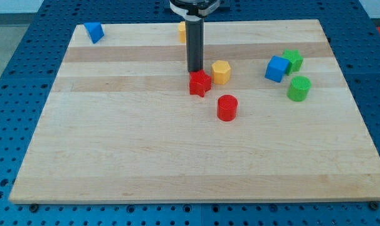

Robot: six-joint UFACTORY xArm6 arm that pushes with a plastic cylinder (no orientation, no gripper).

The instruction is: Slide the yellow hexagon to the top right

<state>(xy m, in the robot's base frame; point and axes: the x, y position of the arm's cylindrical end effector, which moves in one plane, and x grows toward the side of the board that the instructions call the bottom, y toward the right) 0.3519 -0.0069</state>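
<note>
the yellow hexagon block (221,71) sits near the wooden board's (115,157) middle, well short of the far right corner, so the slide looks barely begun. my tip (194,71), a bare rod grasping nothing, stands just left of it, touching the red star block (200,83).

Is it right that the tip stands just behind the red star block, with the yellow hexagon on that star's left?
Not quite. The camera view shows my tip just behind the red star, but the yellow hexagon sits on the star's right, toward the view's right, not its left.
</note>
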